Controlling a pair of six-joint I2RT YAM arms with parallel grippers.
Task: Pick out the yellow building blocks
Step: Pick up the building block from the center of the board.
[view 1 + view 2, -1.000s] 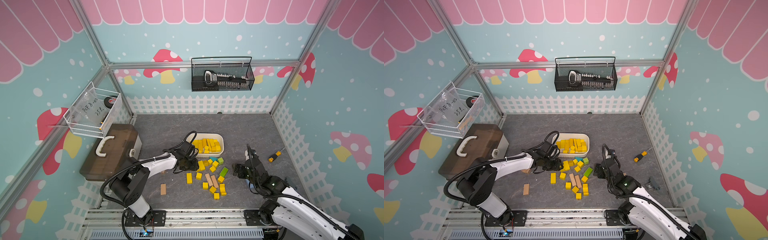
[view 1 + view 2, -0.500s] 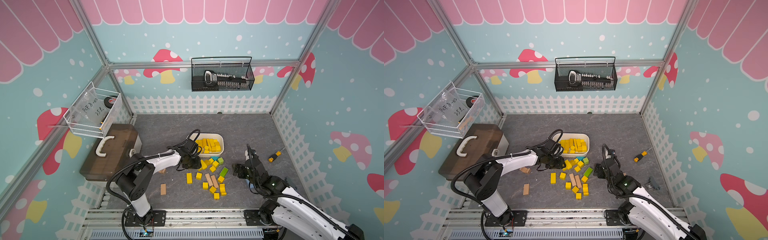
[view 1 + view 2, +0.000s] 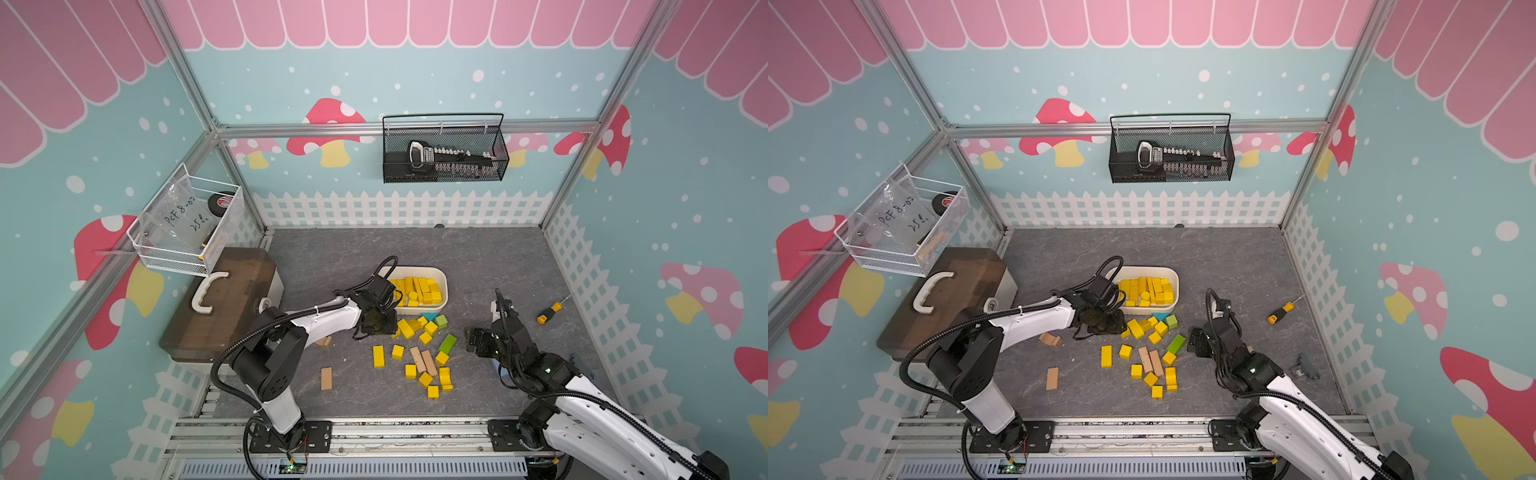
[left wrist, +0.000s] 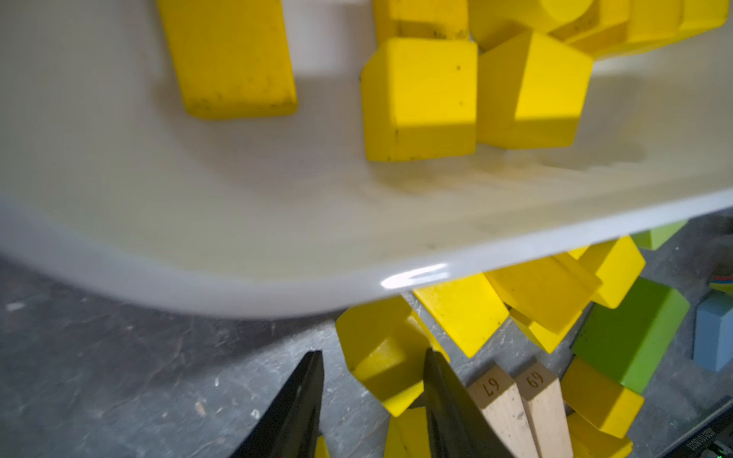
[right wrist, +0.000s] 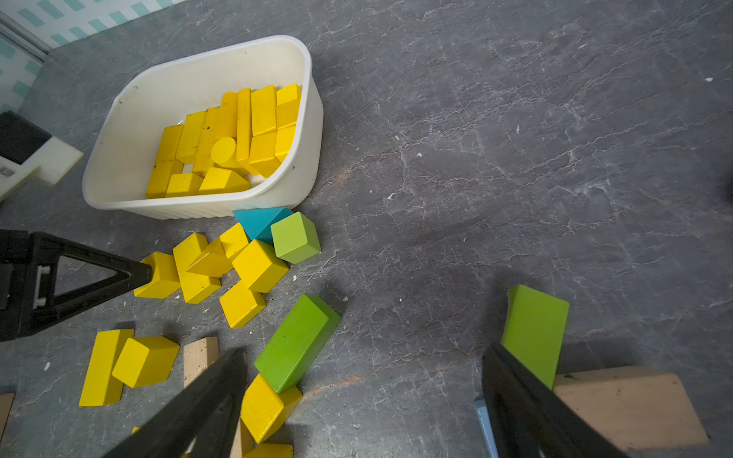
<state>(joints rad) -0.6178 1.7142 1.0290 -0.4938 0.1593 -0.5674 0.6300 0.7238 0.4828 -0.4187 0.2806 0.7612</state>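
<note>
Several yellow building blocks (image 3: 419, 289) lie in a white tub (image 3: 443, 277) at mid-floor, also seen from the right wrist (image 5: 238, 131). More yellow blocks (image 3: 409, 328) (image 3: 1136, 328) are scattered in front of the tub. My left gripper (image 3: 384, 326) (image 3: 1113, 326) is low at the left end of this pile. In the left wrist view the left gripper (image 4: 373, 352) is open astride a yellow block (image 4: 380, 337), which rests against one finger with a gap to the other. My right gripper (image 3: 478, 340) (image 5: 364, 351) hangs wide open over bare floor to the right of the pile, with nothing between its fingers.
Among the pile lie a green bar (image 3: 448, 344), a green cube (image 3: 441, 321), a teal wedge (image 3: 428, 316) and tan blocks (image 3: 424, 360) (image 3: 326, 378). By the right gripper stand a green block (image 5: 535, 333) and a tan block (image 5: 630, 404). A screwdriver (image 3: 548, 311) lies right; a brown toolbox (image 3: 224, 299) stands left.
The left arm has edged a little to the right toward the pile by the tub, and its jaws have narrowed slightly. The right arm has not moved.
</note>
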